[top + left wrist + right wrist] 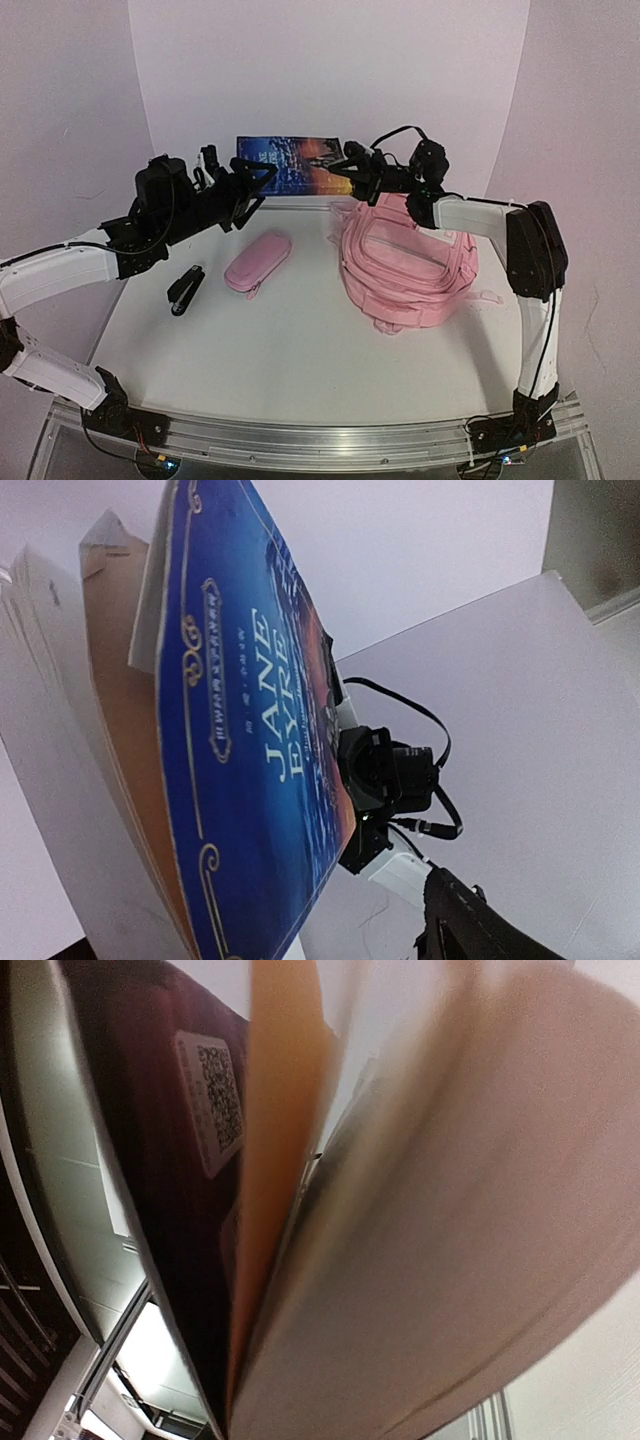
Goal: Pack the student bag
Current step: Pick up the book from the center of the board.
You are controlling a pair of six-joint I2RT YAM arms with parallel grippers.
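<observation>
The student bag point(405, 265), a soft pink backpack, lies on the right half of the table with its front pockets up. A blue paperback book point(290, 165) hangs in the air at the back, between both grippers and left of the bag's top. My right gripper point(348, 168) is shut on the book's right edge; fanned pages and the back cover point(400, 1260) fill the right wrist view. My left gripper point(258, 188) stands open at the book's left edge. In the left wrist view the blue cover point(250, 780) is close by, and only one black finger point(480, 930) shows.
A pink pencil case point(257, 263) and a black stapler point(185, 290) lie on the table's left half, under my left arm. The right arm's wrist camera point(385, 770) sits just behind the book. White walls close in the back and sides.
</observation>
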